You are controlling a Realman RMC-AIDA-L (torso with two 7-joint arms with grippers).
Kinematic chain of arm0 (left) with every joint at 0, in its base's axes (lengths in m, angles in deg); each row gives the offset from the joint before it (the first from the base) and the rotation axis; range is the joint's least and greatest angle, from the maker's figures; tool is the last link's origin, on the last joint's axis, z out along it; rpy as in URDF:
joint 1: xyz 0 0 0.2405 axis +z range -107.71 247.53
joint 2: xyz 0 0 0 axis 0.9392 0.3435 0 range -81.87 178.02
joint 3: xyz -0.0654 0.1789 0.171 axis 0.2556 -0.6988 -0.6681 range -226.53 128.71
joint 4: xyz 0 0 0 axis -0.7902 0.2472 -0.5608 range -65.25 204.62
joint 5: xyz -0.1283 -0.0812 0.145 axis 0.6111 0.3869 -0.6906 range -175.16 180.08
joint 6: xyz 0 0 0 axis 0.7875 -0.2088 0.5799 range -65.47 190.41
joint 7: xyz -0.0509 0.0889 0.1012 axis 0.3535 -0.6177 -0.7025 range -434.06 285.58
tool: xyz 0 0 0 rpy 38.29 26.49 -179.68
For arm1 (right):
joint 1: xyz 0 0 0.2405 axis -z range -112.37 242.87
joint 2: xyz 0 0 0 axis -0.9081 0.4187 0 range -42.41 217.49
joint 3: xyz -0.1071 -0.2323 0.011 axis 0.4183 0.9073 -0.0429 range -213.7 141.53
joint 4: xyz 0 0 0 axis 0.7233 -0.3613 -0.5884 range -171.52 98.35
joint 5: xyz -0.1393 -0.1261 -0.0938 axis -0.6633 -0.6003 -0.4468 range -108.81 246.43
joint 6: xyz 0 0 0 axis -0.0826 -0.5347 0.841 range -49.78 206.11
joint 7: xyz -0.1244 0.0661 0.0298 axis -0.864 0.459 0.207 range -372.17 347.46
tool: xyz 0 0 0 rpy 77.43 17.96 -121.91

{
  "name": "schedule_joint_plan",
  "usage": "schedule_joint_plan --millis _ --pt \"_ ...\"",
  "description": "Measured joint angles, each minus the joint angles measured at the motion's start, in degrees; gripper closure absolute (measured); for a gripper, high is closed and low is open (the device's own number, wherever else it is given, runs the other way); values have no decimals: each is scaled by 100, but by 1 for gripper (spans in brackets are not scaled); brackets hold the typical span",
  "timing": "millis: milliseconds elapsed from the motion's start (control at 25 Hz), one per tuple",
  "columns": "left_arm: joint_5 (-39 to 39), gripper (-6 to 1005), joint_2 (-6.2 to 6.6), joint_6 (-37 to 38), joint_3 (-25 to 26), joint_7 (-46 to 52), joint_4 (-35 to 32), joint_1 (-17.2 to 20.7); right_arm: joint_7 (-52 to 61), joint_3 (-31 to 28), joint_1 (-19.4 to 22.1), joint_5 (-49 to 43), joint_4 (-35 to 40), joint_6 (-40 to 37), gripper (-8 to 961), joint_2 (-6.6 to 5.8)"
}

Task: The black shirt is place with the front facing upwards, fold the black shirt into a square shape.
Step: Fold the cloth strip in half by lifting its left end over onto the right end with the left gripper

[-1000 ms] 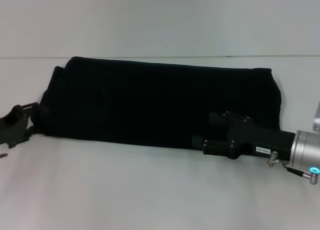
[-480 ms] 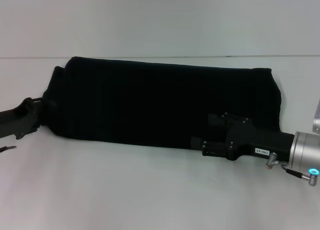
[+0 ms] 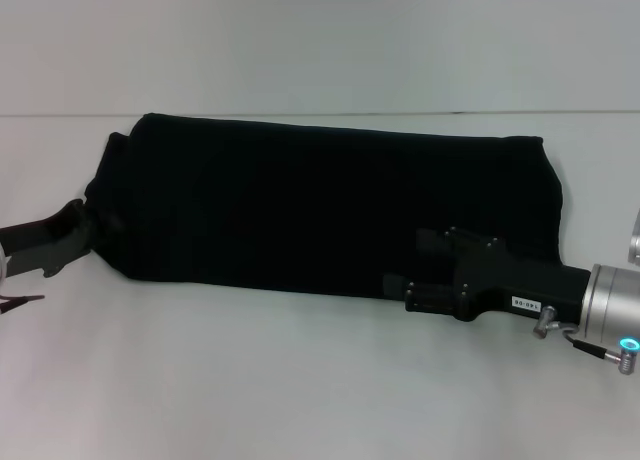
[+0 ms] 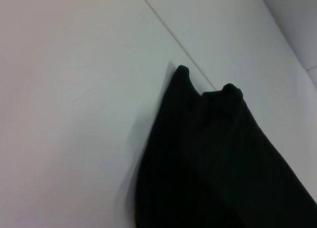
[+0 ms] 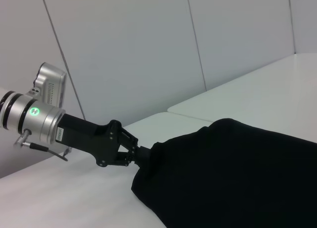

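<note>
The black shirt (image 3: 320, 205) lies on the white table as a long band folded lengthwise, running left to right. My left gripper (image 3: 85, 223) is at its left end. In the right wrist view the left gripper (image 5: 141, 156) shows from afar, its fingertips closing on the corner of the black shirt (image 5: 233, 173). The left wrist view shows only that end of the black shirt (image 4: 218, 158), with two small peaks. My right gripper (image 3: 410, 265) hovers low over the shirt's near edge towards the right end, its two fingers apart, one over the cloth and one at the hem.
The white table (image 3: 300, 380) stretches in front of the shirt, and a seam line (image 3: 300, 113) crosses it behind the cloth. Pale wall panels (image 5: 148, 49) stand beyond the table.
The left gripper has tilted and its body has slid slightly right, fingertips closing in on the shirt's left end. The right gripper has barely moved.
</note>
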Motion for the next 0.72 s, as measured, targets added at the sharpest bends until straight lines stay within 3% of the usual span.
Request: schedule_joint_plan --millis 360,720 --pt "16 965 -13 -7 11 -71 5 15 1 4 14 0 1 -4 7 -1" --pt "208 952 11 184 64 209 -49 176 1 -1 6 0 2 -27 7 -1"
